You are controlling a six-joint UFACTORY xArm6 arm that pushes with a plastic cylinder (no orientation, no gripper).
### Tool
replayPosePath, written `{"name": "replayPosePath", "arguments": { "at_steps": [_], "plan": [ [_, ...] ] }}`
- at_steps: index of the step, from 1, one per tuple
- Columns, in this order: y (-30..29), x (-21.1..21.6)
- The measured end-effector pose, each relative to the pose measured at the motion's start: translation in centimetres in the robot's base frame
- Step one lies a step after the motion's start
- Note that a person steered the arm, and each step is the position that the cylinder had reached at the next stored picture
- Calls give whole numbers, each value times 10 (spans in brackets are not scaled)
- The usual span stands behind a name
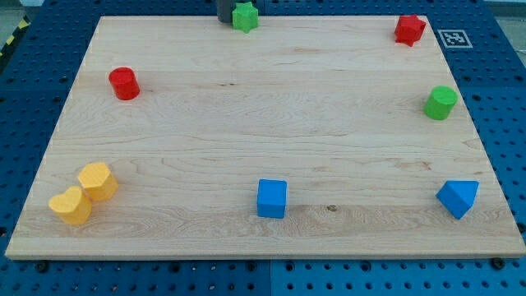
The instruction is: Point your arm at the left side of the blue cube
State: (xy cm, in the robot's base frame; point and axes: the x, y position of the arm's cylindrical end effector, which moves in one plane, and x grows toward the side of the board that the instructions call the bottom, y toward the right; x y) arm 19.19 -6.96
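The blue cube (272,198) sits on the wooden board (263,123) near the view's bottom edge, about the middle. A dark rod shows at the view's top edge, and my tip (226,20) is just left of the green star block (244,16), touching it or nearly so. The tip is far from the blue cube, across the whole depth of the board, toward the view's top and a little to its left.
A red cylinder (124,83) is at upper left. A red star (409,30) is at top right, a green cylinder (440,103) at right. A blue triangular block (458,198) is at bottom right. A yellow hexagonal block (97,181) and a yellow heart (71,205) touch at bottom left.
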Motion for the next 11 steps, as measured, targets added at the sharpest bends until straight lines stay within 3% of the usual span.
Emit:
{"name": "replayPosePath", "arguments": {
  "at_steps": [2, 4, 6, 10, 11],
  "plan": [
    [46, 1],
    [-3, 31],
    [-6, 113],
    [-4, 330],
    [-4, 343]
  ]
}}
